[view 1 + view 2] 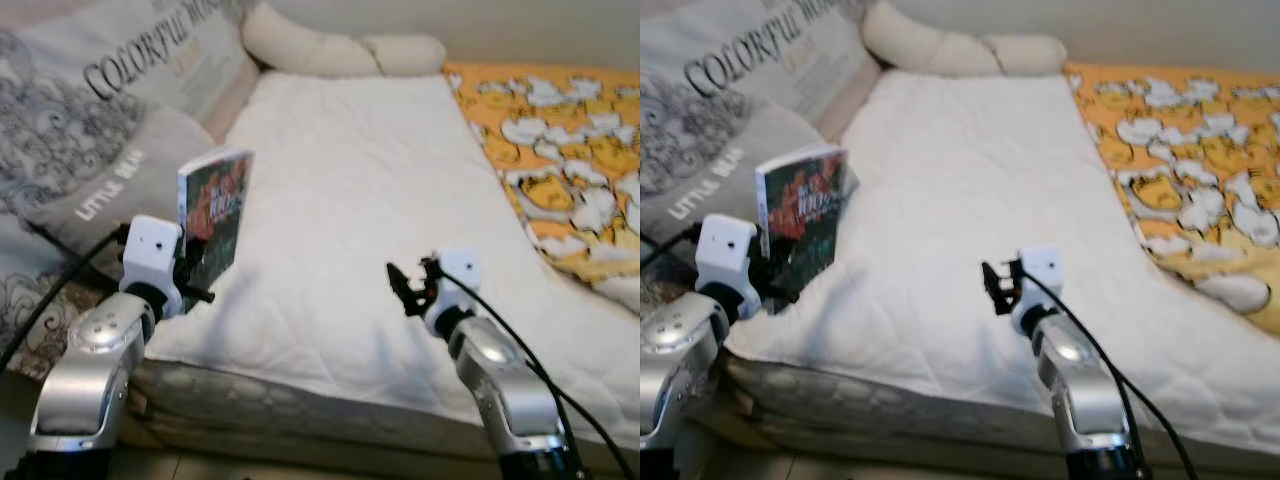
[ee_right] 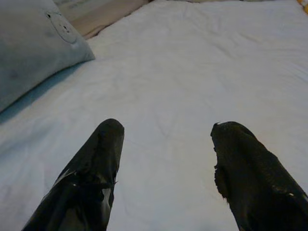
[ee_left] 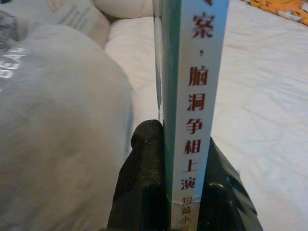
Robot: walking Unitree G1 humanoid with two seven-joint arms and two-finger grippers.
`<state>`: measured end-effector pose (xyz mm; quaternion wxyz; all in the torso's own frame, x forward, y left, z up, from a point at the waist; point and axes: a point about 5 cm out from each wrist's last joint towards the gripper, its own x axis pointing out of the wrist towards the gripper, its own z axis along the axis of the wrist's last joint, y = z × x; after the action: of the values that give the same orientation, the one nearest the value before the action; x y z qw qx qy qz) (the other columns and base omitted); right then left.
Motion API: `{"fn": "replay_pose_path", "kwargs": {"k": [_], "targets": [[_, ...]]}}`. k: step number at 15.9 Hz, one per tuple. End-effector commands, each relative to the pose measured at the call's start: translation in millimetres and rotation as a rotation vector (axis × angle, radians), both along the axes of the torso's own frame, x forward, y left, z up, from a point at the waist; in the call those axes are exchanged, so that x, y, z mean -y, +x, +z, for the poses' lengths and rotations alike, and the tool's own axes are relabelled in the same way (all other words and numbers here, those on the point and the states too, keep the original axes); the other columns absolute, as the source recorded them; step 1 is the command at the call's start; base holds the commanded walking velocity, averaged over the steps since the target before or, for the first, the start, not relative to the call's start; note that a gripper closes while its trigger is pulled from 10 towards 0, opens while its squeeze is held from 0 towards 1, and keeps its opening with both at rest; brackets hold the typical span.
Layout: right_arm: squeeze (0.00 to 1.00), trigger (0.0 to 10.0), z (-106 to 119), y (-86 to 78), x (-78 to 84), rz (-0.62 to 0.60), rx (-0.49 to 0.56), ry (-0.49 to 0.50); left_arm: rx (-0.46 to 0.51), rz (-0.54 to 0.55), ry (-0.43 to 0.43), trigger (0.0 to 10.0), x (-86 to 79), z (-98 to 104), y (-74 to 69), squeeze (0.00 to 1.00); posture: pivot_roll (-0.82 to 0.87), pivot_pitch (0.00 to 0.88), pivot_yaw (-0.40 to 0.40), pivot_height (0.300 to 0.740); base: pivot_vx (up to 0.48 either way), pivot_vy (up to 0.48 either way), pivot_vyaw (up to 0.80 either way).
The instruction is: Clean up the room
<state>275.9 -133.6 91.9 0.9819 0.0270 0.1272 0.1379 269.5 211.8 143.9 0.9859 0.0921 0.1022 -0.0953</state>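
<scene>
A paperback book with a dark green and red cover stands upright over the bed's left edge, held by my left gripper, which is shut on its lower end. Seen from the left wrist, the two black fingers clamp the book's pale spine, printed with red characters. My right gripper hovers open over the front of the white quilt; its fingers stand apart with only quilt between them.
Grey printed pillows lean at the left of the bed. A cream bolster lies along the head. An orange patterned blanket covers the right side. The mattress's front edge runs below both arms.
</scene>
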Motion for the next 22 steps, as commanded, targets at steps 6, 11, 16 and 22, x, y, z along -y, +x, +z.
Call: {"fn": "replay_pose_path", "kwargs": {"k": [6, 11, 16, 22], "targets": [[0.00, 10.0, 3.4, -0.4, -9.2, 0.034, 0.015, 0.017, 0.053, -0.007, 0.019, 10.0, -3.3, 12.4, -1.0, 0.00, -0.07, 0.000, 0.010, 0.740, 0.319, 0.000, -0.43], [0.00, 10.0, 2.7, -12.8, -2.8, 0.028, 0.005, 0.023, 0.017, -0.015, -0.027, 10.0, 1.1, 7.8, -10.8, 0.00, -0.05, 0.000, -0.009, 0.740, 0.057, 0.000, 0.00], [0.00, 10.0, 9.9, -23.3, 11.2, 0.217, -0.058, 0.049, -0.182, -0.329, -0.274, 10.0, 23.4, 11.8, 35.9, 0.00, -0.07, 0.000, 0.003, 0.740, 0.000, 0.000, 0.00], [0.00, 10.0, 34.9, -34.1, 19.8, 0.493, -0.107, 0.050, -0.535, -0.500, -0.471, 10.0, 43.0, -11.7, 81.5, 0.00, -0.18, 0.000, 0.042, 0.740, 0.000, 0.000, 0.00]]}}
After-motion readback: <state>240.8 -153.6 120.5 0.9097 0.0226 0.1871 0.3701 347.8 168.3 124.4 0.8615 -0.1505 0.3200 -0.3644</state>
